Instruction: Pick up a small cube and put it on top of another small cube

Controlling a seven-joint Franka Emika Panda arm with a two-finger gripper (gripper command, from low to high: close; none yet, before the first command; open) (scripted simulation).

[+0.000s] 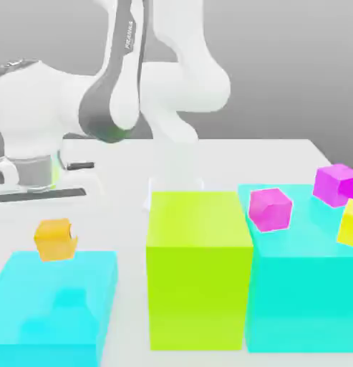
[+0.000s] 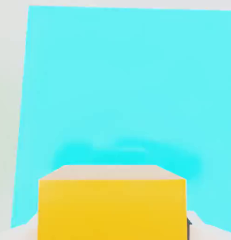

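Above the low cyan block, at the lime block's nine o'clock, the gripper grips the orange cube; frame edges crop its fingers.

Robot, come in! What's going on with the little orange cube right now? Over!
Jaws shut on the orange cube, lifted above the low cyan block. Pink cube waits on the tall cyan block. Lime block stands between. Over.

Matt, smooth orange cube (cyan block equally plain)
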